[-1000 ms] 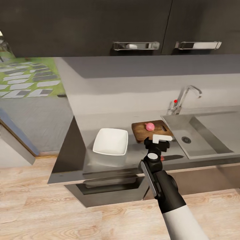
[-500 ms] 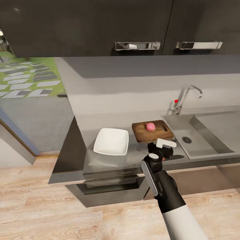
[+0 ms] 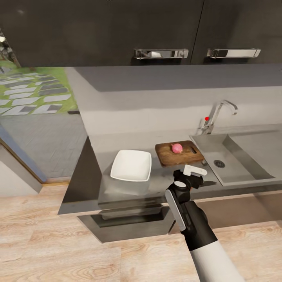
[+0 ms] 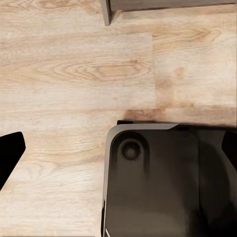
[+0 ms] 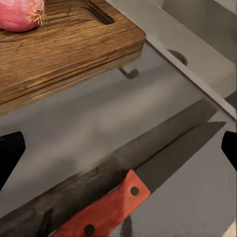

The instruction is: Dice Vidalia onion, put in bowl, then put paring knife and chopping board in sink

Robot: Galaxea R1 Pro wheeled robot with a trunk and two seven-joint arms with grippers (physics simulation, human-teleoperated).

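Dark cabinets are hanging above the table (image 3: 117, 184) in the head view. On it, the bowl (image 3: 131, 165) is sitting beside the chopping board (image 3: 179, 153), which is carrying the onion (image 3: 177, 147); the sink (image 3: 235, 156) is lying just beyond. The right gripper (image 3: 194, 175) is hovering near the table's front edge.

Wooden floor (image 4: 74, 74) is showing in the left wrist view; those fingers' state I cannot tell.

Right wrist view: the fingers (image 5: 10, 153) are standing wide apart over the paring knife (image 5: 143, 185), which is lying flat on the table, just beside the board.
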